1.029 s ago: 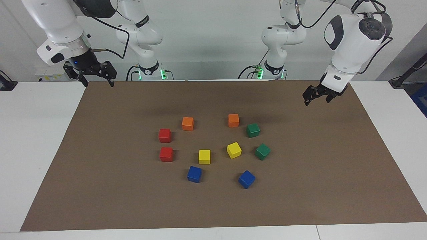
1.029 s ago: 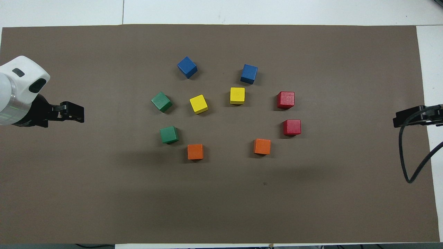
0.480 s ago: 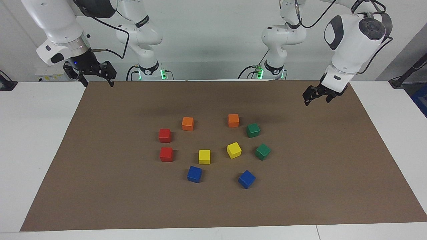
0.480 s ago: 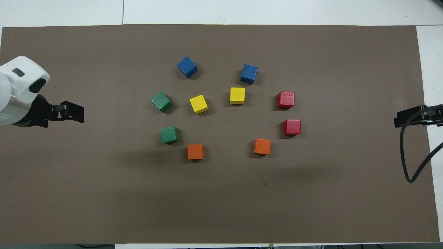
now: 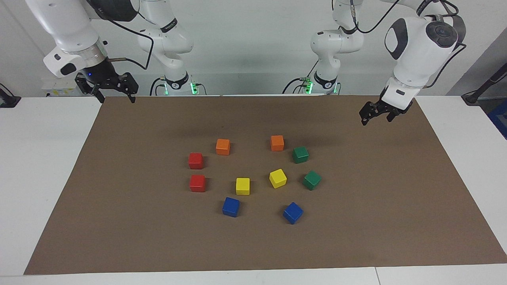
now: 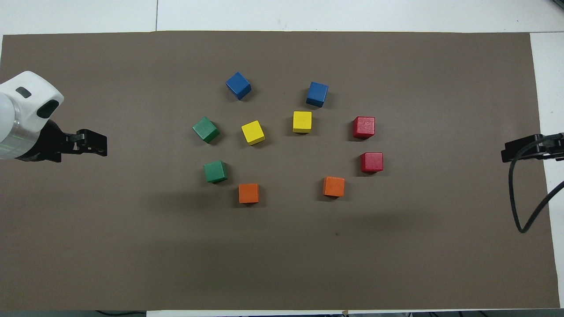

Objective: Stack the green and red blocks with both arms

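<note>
Two dark green blocks (image 5: 300, 154) (image 5: 312, 180) lie on the brown mat toward the left arm's end; in the overhead view they show too (image 6: 215, 171) (image 6: 205, 130). Two red blocks (image 5: 195, 160) (image 5: 197, 183) lie toward the right arm's end, also seen from overhead (image 6: 372, 162) (image 6: 363, 127). All lie apart, none stacked. My left gripper (image 5: 376, 115) (image 6: 94, 143) hangs open and empty over the mat's end near its base. My right gripper (image 5: 115, 95) (image 6: 513, 152) hangs open and empty over the mat's edge at its end.
Two orange cubes (image 5: 223, 146) (image 5: 277, 143) lie nearest the robots, two yellow cubes (image 5: 243, 186) (image 5: 277, 178) in the middle, and two blue cubes (image 5: 231, 206) (image 5: 292, 212) farthest. The brown mat (image 5: 119, 206) covers the white table (image 5: 39, 158).
My right gripper has not moved. The left gripper and all blocks have not moved.
</note>
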Controlling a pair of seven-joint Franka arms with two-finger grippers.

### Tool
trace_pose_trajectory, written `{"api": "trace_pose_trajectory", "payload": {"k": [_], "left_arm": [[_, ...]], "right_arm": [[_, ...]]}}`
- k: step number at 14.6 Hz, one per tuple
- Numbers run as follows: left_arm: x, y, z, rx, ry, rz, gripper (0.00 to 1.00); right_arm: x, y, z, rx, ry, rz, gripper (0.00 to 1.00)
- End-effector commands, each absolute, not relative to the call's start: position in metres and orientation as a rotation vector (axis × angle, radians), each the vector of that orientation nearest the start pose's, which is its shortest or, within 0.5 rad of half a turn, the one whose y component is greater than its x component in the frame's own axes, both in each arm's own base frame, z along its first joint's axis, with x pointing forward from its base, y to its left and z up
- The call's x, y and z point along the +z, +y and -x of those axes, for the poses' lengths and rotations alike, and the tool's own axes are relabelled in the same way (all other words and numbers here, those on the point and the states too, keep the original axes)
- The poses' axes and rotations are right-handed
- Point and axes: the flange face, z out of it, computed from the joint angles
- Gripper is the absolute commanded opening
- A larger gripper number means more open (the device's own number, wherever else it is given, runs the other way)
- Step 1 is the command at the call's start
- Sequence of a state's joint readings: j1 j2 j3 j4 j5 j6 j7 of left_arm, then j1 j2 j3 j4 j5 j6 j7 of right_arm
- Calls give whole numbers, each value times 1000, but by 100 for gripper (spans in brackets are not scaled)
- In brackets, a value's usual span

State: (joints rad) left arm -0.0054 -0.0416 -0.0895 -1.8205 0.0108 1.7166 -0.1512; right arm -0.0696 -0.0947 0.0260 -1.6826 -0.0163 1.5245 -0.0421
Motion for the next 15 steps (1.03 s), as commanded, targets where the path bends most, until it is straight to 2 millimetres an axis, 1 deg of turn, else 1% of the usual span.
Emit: {"api": "trace_pose_trajectory", "payload": {"k": [1,4,6,7,9,11,13,14,15], "left_arm": [[543,-49,-536,71,-87,3131,100],[543,-50,-535,71,-85,3131,100],[543,-50,-535,71,-85,3131,100],[543,-50,-535,71,-85,3131,100],[543,-50,-535,71,-85,3131,100],[543,-50,-535,71,-85,3131,100],[543,-50,-535,71,-85,3131,100],[543,-50,-535,71,-85,3131,100],[543,-50,-535,71,-85,3131,100]], "right_arm": [[610,5,-514,96,-16,3142,100],[579,53,-519,50,47,3146,100],[555,78,-523,13,80,3139,100],[546,89,-524,-5,90,3127,100],[534,100,-528,-4,92,3123,100],[520,105,-535,3,83,3124,100],[498,108,-537,-20,82,3120,100],[485,119,-537,-16,84,3119,100],[475,127,-539,-9,99,3119,100]]}}
